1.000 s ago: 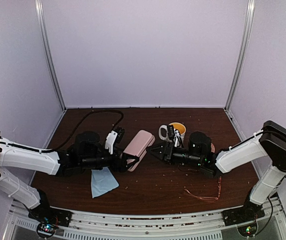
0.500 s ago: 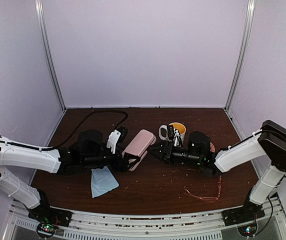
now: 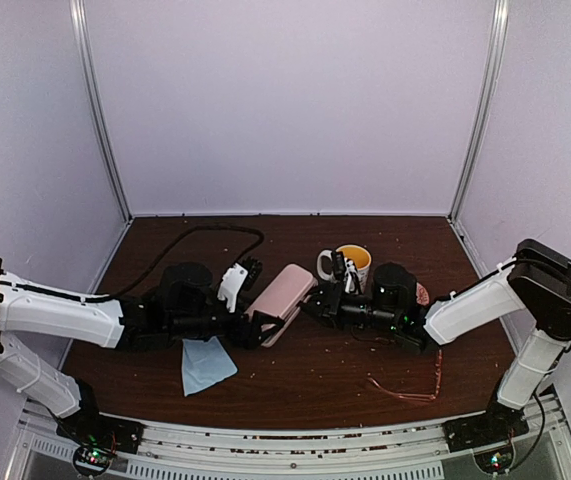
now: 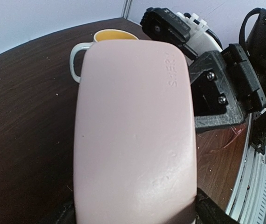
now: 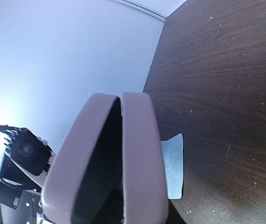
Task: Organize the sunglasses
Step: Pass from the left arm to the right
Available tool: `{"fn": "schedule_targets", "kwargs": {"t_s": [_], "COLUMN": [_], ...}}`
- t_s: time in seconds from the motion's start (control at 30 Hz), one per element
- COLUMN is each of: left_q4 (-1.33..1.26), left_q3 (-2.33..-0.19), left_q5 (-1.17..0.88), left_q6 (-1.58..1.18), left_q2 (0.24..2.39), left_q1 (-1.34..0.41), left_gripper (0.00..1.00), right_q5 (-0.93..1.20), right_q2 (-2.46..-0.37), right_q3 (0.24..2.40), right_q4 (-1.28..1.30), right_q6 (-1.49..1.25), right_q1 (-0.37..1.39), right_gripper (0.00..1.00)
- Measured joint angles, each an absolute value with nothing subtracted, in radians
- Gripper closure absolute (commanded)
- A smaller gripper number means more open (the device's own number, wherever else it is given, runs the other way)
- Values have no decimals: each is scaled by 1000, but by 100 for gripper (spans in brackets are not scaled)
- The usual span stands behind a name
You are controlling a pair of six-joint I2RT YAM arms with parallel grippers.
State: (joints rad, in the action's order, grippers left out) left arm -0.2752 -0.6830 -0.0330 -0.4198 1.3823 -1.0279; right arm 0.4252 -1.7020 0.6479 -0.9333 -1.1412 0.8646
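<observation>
Left tool (image 3: pixel 261 327) around slightly ajar pink case (image 3: pixel 287 288)

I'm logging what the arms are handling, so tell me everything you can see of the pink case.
The pink case is a pale pink oblong with rounded corners and a smooth, matte, leather-like skin. Faint embossed lettering sits near its far end. End-on, the right wrist view shows two shells meeting along a dark seam. It is held slantwise above mid-table, near the mug. The left end effector clamps its near end. The right end effector has a finger beside its far end, grip unclear.
</observation>
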Motion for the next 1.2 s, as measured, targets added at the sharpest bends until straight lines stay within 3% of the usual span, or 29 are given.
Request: {"fn": "schedule_targets", "kwargs": {"t_s": [0.1,0.2,0.5,0.73,0.97,1.2], "left_q4": [-267,-265,-75,40,138,197], "left_q3": [-683,-684,-840,-918,-995,-1026], "left_q5": [-27,-26,3,47,105,153], "left_q6": [-432,-436,-397,-389,-376,-368], "left_q2": [1382,1382,1464,1511,1555,1576], "left_q1": [-1031,-1032,-1031,-1045,-1063,-1075], "left_gripper": [74,67,56,37,30,11], "right_q5": [429,428,410,403,403,402], "right_q2": [-1702,-1702,-1696,-1696,-1696,-1696], "right_q3": [648,648,648,651,661,674], "right_q4": [-945,-941,-910,-876,-850,-804], "right_q6": [-1152,-1159,-1169,-1159,-1151,-1112], "right_q1": [865,863,847,844,839,840], "right_gripper": [92,100,100,100,100,100]}}
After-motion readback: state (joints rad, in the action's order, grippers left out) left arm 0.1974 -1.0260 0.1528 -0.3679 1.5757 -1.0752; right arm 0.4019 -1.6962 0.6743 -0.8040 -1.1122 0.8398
